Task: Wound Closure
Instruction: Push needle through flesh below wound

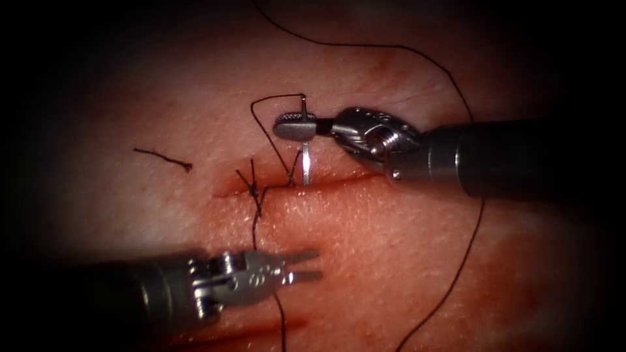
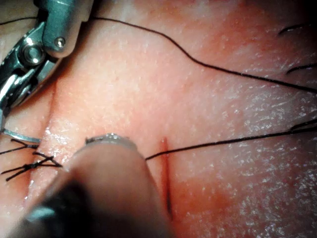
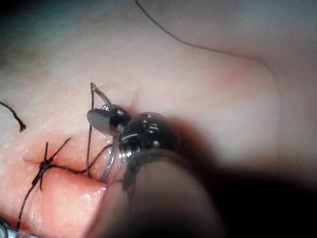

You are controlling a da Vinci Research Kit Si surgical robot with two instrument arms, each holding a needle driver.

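Steel curved needle [image 1: 304, 166] stands in the tissue's [image 1: 404, 261] cut, pinched near its tail by our right tool [image 1: 297, 126], while our left tool [image 1: 306, 266], jaws spread, holds nothing.

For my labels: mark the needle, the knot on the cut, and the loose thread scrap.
needle [image 1: 305, 166], endoscope view, shiny body at the cut.
knot [image 1: 253, 191], endoscope view, its crossing.
thread scrap [image 1: 163, 157], endoscope view, its middle.

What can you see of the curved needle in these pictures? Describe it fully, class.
The needle is thin, curved, shiny metal. The right tool has its jaws shut on it near the swaged end, where the dark thread joins. Its lower stretch runs down to the cut, just right of the tied knot; the tip seems to enter the tissue there.
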